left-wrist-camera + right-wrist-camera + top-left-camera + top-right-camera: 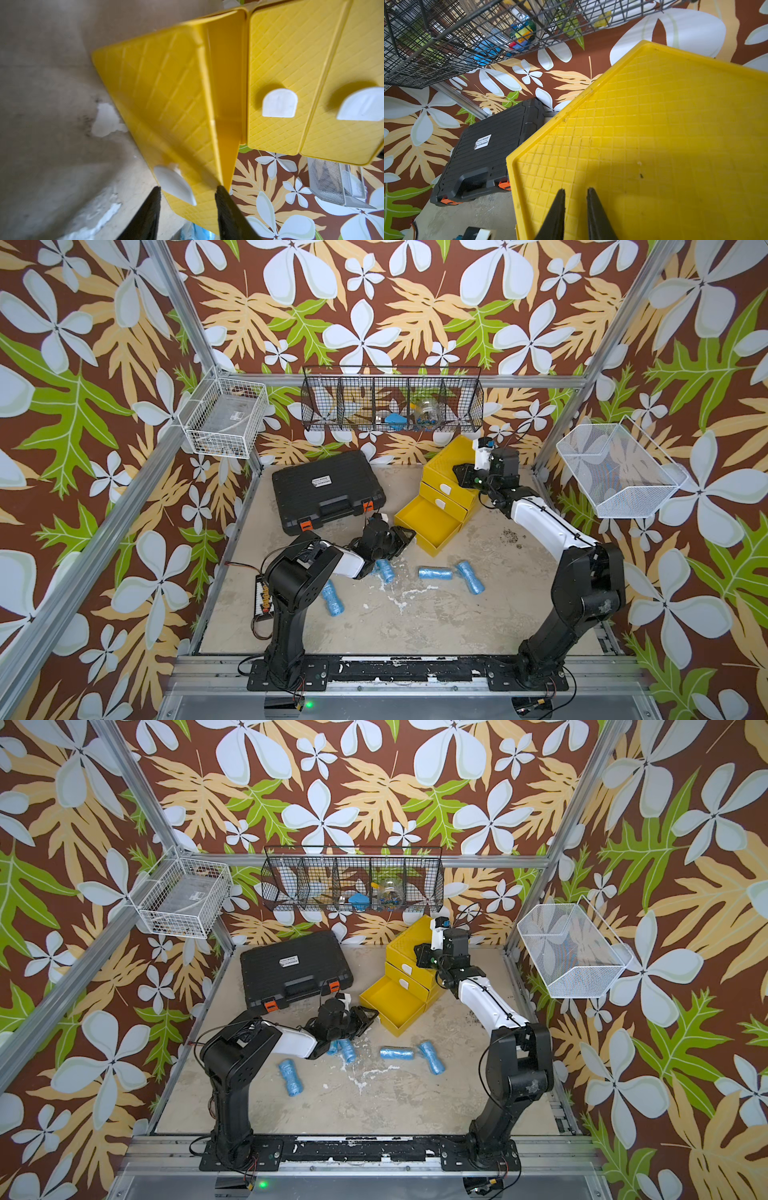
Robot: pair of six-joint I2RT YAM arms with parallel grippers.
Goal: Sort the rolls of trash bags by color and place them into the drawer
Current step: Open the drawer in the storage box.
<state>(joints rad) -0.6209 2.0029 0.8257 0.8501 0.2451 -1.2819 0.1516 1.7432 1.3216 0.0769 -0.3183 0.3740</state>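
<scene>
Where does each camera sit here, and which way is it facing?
Top views: high over the front edge, looking down at the table; left arm and right arm show whole, left gripper at the open drawer, right gripper above the yellow cabinet.
Left wrist: on the left arm, facing the open drawer's front and white handle; its fingers show.
Right wrist: on the right arm, facing across the yellow cabinet's top toward the black case and wire basket; its fingers show.
Shared: every view shows the yellow cabinet.
</scene>
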